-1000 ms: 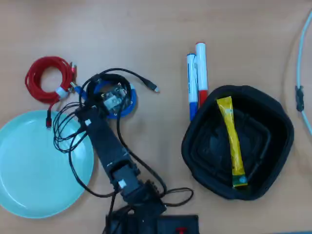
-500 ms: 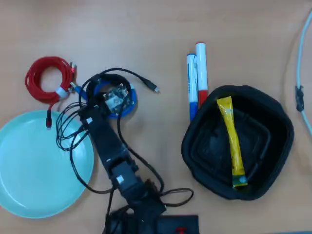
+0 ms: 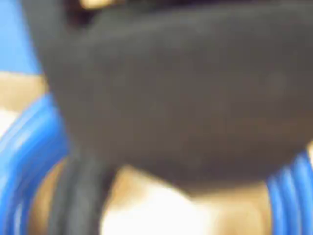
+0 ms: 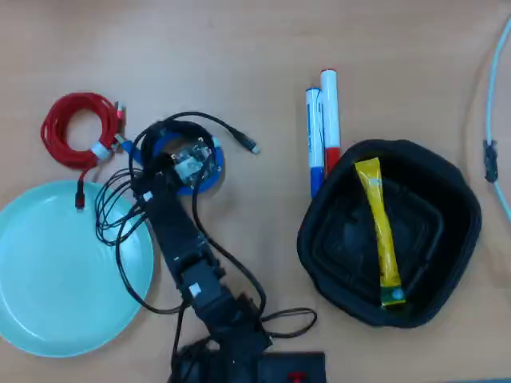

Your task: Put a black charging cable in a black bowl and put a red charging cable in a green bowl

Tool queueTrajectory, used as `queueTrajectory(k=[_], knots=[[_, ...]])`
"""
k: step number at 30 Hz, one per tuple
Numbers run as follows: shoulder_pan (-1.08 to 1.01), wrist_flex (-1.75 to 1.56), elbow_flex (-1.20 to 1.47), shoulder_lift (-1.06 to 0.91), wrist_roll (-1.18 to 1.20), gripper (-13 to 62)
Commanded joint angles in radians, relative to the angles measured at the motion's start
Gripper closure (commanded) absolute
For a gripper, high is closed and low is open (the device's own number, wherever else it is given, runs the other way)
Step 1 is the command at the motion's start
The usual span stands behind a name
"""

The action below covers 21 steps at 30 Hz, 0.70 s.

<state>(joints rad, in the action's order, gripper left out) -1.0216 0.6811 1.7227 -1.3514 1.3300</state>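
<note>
One tool [image 4: 185, 156] low over blue coiled cable [image 4: 209, 171]; jaws open or shut unclear.

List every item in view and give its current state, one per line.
red charging cable: coiled, on the table, outside the bowls
black charging cable: loose loops on the table, partly over the blue cable
green bowl: empty
black bowl: holds a yellow sachet
blue cable: coiled under the hand
hand: over the blue cable, open or shut unclear

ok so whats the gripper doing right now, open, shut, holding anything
Gripper: whether it is open or shut, or holds anything, cannot be told. It sits low over the blue coiled cable and the thin black charging cable; the wrist view is a blur and the overhead view hides its jaws.
</note>
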Motion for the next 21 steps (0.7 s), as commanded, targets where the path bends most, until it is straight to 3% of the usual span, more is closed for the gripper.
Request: queueTrajectory(k=[1,11,21], knots=[[0.008,-0.054,-0.008,-0.008,-0.017,45.7],[0.006,-0.044,0.005,-0.035,-0.023,44.4],[0.038,0.077,-0.005,-0.356,-0.02,44.9]])
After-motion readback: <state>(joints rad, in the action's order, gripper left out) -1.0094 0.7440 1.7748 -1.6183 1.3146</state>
